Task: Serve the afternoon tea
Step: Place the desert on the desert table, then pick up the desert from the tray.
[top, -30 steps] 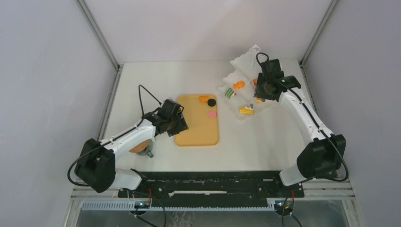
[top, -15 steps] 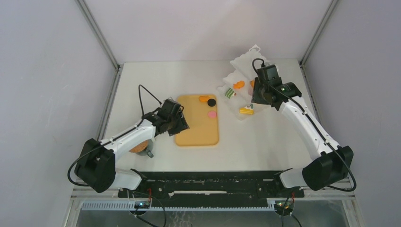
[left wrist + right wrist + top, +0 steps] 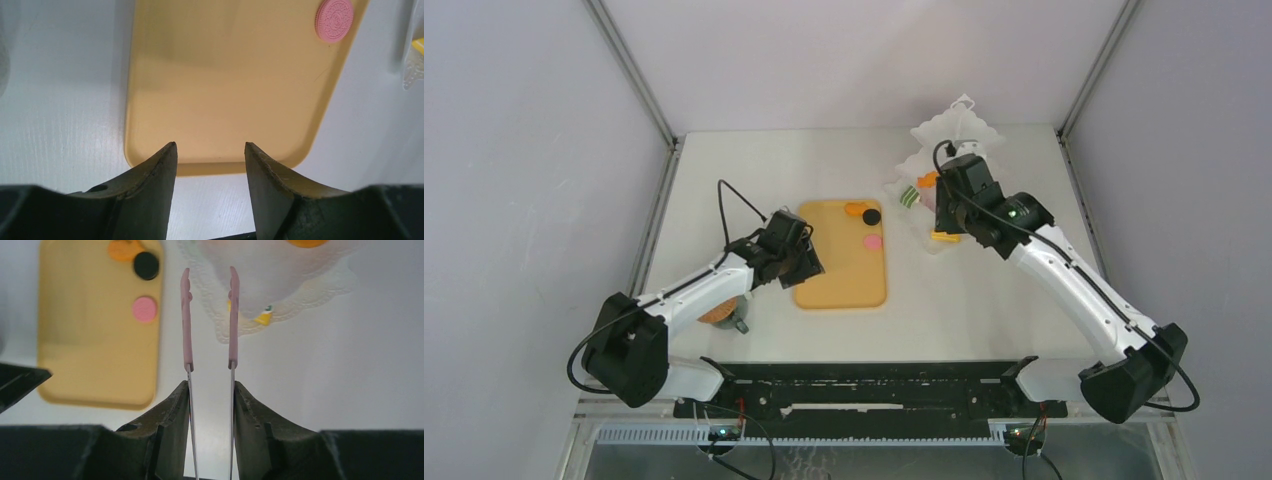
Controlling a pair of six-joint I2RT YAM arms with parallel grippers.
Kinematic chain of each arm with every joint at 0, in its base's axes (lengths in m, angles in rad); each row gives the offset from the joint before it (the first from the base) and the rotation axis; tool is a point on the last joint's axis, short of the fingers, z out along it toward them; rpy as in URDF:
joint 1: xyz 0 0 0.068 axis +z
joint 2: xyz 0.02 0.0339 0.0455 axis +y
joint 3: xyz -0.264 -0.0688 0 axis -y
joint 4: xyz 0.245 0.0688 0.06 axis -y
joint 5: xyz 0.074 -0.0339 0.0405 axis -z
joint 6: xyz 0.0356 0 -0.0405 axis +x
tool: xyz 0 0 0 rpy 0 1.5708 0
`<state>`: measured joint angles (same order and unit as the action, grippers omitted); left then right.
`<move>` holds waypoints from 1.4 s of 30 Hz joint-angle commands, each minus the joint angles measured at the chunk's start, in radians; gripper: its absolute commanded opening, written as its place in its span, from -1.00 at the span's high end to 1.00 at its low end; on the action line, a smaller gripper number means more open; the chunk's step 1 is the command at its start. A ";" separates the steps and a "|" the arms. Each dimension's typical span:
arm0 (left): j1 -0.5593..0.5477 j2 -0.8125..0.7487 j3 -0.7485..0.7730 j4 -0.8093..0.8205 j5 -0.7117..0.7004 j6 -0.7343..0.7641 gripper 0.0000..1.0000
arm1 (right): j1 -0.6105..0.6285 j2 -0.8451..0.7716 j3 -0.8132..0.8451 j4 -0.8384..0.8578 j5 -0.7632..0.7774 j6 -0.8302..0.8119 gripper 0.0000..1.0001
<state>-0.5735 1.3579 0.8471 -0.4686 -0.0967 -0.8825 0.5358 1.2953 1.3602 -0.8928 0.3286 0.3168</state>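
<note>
Right gripper [image 3: 211,388] pinches pink tongs [image 3: 186,320], tips apart, aimed upper centre toward yellow wedge [image 3: 263,317], presumably for pickup. Left gripper [image 3: 210,150] spread, empty, over lower edge of board [image 3: 225,90].

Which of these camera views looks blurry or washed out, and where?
Right wrist view: the board and the plastic tray are soft and washed out at the top, while the tongs look sharper. Left wrist view: crisp, the pink cookie shows its pattern. Top view: even light, faint shadows on the table.
</note>
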 commanded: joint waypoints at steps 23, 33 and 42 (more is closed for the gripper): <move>-0.005 -0.019 -0.066 0.075 0.036 0.014 -0.15 | 0.281 0.323 0.059 0.201 -0.091 -0.049 0.18; -0.005 -0.015 -0.071 0.074 0.041 0.013 -0.15 | 0.234 0.398 0.047 0.281 -0.130 -0.064 0.20; -0.005 -0.011 -0.076 0.072 0.042 0.014 -0.15 | 0.189 0.440 0.031 0.321 -0.182 -0.050 0.20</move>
<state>-0.5739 1.3594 0.7971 -0.4232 -0.0662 -0.8818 0.7387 1.7248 1.3739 -0.6338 0.1753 0.2729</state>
